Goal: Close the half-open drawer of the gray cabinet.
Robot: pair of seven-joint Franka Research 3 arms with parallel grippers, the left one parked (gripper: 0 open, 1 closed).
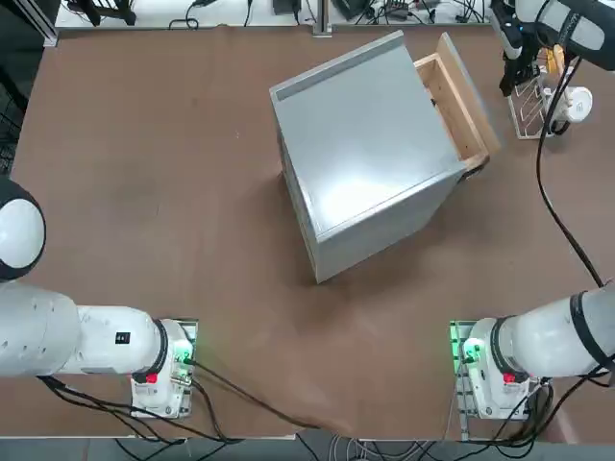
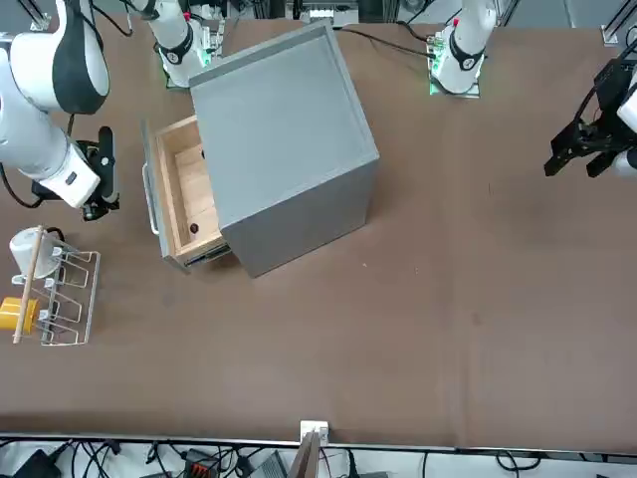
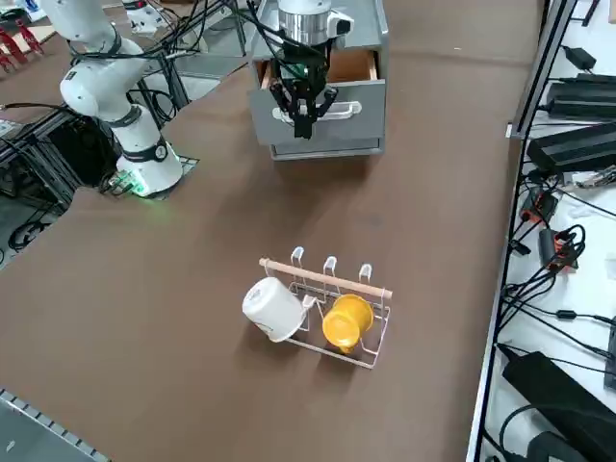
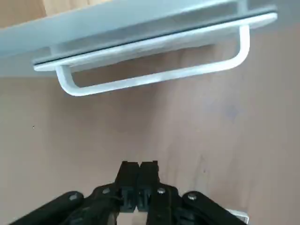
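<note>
Item: gray cabinet (image 1: 370,158), sitting askew near the middle of the table (image 1: 144,192), its drawer side facing the working arm's far corner.

Item: drawer (image 1: 459,101), light wood, standing partly pulled out of the cabinet. Its gray front panel and pale bar handle (image 4: 154,75) are facing outward, so a push on the panel is likely all that closing is requiring.

Item: right end effector (image 3: 304,114), hovering just in front of the drawer front at about handle height, apart from it. Its fingers (image 4: 129,180) are lying pressed together and gripping nothing. Judgement: the closed fingers are serving as a blunt pusher, lined up facing the panel rather than set to grasp the handle.

Item: wire rack (image 3: 337,308), sitting on the table in front of the drawer, behind the end effector. It is carrying a white cup (image 3: 273,309) and a yellow cup (image 3: 346,322) under a wooden bar.

Obstructions: nothing is lying between the end effector and the drawer front, and the table surface between them is showing bare in the wrist view. The rack is staying well clear of the push path. Judgement: the cabinet, being unfixed and angled, could be sliding or turning under an off-centre push.
</note>
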